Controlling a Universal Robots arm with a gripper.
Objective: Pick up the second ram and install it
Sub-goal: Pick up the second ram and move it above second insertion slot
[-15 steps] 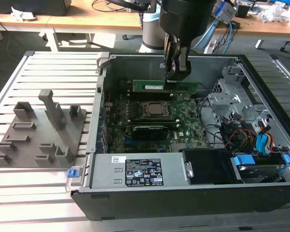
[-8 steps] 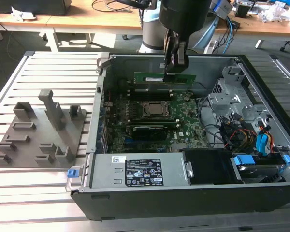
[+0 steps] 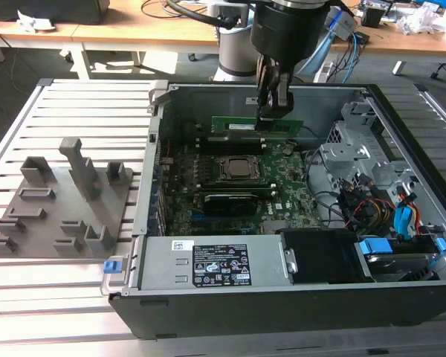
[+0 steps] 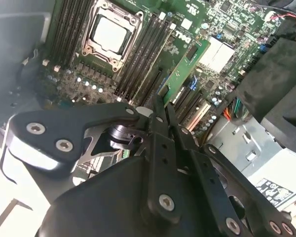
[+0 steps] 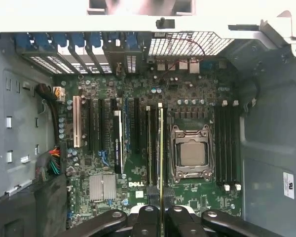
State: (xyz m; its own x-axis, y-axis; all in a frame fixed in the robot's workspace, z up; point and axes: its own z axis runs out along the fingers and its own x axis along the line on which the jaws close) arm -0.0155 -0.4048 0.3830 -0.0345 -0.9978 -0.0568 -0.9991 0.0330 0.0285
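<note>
My gripper is shut on the second ram, a long thin green stick held level over the far side of the open computer case. In the first wrist view the ram shows edge-on, running along the memory slots beside the CPU socket, with my gripper clamped near its middle. The second wrist view has the green ram reaching out from my gripper over the motherboard. I cannot tell whether the stick touches a slot.
The case walls surround the motherboard. A grey plastic holder tray lies on the slatted table at the exterior view's left. Cables and drive bays crowd the exterior view's right. A dark module stands on the socket's near side.
</note>
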